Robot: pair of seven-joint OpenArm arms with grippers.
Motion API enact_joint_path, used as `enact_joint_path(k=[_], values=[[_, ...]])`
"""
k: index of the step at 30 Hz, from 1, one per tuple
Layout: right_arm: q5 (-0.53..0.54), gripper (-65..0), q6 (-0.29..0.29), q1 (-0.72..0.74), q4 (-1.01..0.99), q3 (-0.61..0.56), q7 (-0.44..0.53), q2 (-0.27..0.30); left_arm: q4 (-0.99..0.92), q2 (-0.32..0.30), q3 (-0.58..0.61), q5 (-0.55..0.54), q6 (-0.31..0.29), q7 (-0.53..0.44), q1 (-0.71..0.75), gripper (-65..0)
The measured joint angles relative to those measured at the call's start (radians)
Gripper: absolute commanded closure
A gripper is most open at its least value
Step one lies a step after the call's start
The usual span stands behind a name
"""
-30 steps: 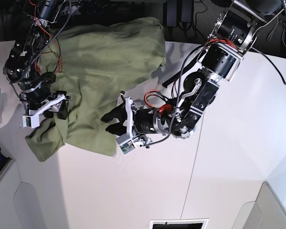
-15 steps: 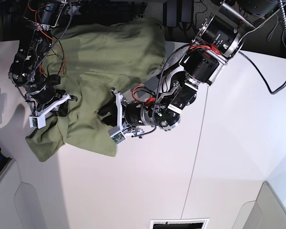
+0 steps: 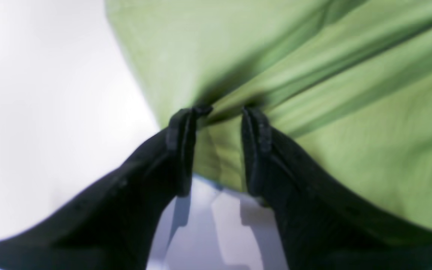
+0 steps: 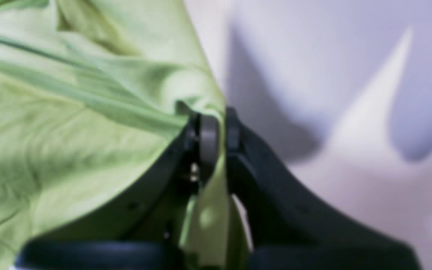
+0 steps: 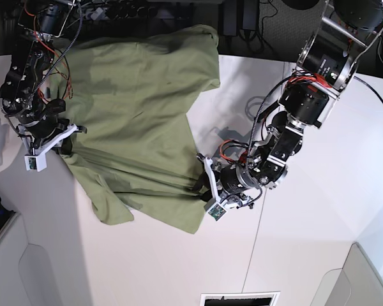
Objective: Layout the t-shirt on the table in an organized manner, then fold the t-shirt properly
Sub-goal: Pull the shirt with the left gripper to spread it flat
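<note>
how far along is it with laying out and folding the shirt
Early. Done: the shirt is partly spread on the table, though rumpled and hanging over the far edge. In hand: the right pincer is shut on one edge; the left pincer straddles a fold at the opposite edge with a gap showing, so its grip is unclear. Left: flattening it fully, then all folding.

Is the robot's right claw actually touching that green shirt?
Touching. In the right wrist view, the right gripper has its jaws nearly closed on a fold of the t-shirt, with cloth running down between them.
</note>
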Motion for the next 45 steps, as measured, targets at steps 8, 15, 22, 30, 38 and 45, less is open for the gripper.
enact_joint_path(k=[8, 15, 22, 30, 38, 45], values=[[0.015, -36.0, -0.109, 0.0, 0.0, 0.005, 0.0, 0.015, 0.003, -0.13, -0.002, -0.011, -0.005, 0.019, -0.005, -21.9], [0.161, -36.0, -0.046, 0.031, 0.0, 0.005, -0.005, 0.013, 0.005, -0.172, -0.002, -0.009, -0.002, 0.031, -0.005, -21.9], [0.201, -36.0, -0.027, 0.101, 0.0, 0.006, -0.01, -0.002, 0.006, -0.173, -0.003, 0.001, 0.014, 0.058, -0.008, -21.9], [0.247, -12.4, 0.008, 0.138, 0.001, -0.051, -0.043, -0.048, 0.015, -0.18, -0.005, 0.003, 0.026, 0.103, -0.02, -21.9], [0.247, 0.0, 0.052, 0.081, 0.001, -0.252, -0.251, -0.076, 0.074, -0.21, -0.001, 0.032, 0.1, 0.175, -0.05, -21.9], [0.257, 0.0, 0.053, -0.034, 0.003, -0.284, -0.204, -0.07, 0.09, -0.207, 0.001, 0.014, 0.1, 0.172, -0.074, -21.9]])
